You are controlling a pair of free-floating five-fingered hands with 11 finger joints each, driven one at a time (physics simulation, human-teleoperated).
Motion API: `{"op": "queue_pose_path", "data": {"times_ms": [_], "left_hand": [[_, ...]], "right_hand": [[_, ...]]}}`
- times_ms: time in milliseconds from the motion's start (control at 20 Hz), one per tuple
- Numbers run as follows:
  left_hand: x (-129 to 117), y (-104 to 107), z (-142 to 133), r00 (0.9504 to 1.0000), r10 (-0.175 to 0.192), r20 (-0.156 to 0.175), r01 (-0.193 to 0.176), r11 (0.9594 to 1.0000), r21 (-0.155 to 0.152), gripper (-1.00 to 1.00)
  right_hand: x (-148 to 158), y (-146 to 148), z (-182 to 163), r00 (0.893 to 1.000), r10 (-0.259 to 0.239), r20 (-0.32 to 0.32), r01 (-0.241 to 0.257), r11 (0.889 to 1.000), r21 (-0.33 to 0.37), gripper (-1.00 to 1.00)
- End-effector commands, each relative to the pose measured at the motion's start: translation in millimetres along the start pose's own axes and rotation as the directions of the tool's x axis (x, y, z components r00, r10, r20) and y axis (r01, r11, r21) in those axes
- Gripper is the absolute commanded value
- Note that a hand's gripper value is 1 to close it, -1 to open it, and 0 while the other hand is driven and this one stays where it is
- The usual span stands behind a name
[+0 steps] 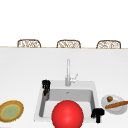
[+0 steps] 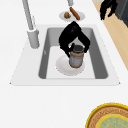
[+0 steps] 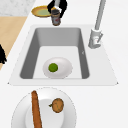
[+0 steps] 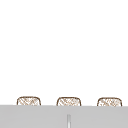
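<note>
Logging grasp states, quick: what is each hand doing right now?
Left hand: shut on the jar, over the sink.
Right hand: fingers curled, holding nothing.

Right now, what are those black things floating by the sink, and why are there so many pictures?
They are the robot: two black hands with no arms, in a pretend computer kitchen. The four pictures show one moment from the front, the left side, the right side, and higher up.

The left hand is curled round a jar, holding it at the left end of the sink. The right hand hangs near the sink's front right corner.

In the sink lies a white plate with a small green ball. Beside the sink, one plate carries a long brown stick and a brown lump; on the other side sits a yellow-rimmed plate. A big red ball shows in front.
</note>
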Motion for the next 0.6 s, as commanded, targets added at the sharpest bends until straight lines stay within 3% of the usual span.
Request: {"op": "queue_pose_path", "data": {"times_ms": [0, 350, 550], "left_hand": [[16, 7, 29, 0.9972, 0.074, 0.009, -0.075, 0.997, 0.019, 1.0], [29, 15, 83, 0.9928, 0.114, 0.037, -0.115, 0.9931, 0.021, 1.0], [11, 5, 110, 0.9956, 0.075, 0.057, -0.077, 0.9961, 0.043, 1.0]], "right_hand": [[0, 0, 0, 1.0, 0.0, 0.0, 0.0, 1.0, 0.0, 0.0], [0, 0, 0, 1.0, 0.0, 0.0, 0.0, 1.0, 0.0, 0.0], [0, 0, 0, 1.0, 0.0, 0.0, 0.0, 1.0, 0.0, 0.0]]}}
